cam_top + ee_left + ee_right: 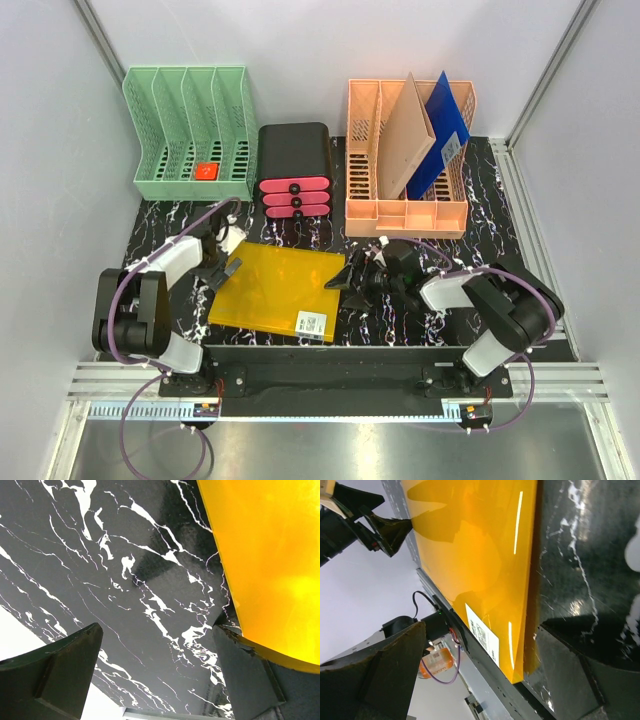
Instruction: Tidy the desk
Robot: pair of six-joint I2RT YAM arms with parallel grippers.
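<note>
The table [175, 222] fills the middle of the top view, with three organisers ranged along its far edge: a green file rack [190, 135] at far left, a black drawer unit with pink fronts [295, 170] in the middle, and a peach file rack [405, 160] at far right.

A translucent yellow folder [278, 290] lies flat on the near middle of the table, its long axis running roughly left to right and slightly skewed.

The left end effector [222, 272] is set at the folder's left edge with its jaws spread wide and nothing held. In the left wrist view, one finger is seen right at that edge.

The right end effector [355, 275] is set at the folder's right edge, likewise wide and empty, and that edge falls between its jaws in the right wrist view. The folder thus lies between the two, and neither arm is judged clearly nearer.

A white label [312, 323] with a printed code sits on the folder's near right corner. Its writing cannot be read.
</note>
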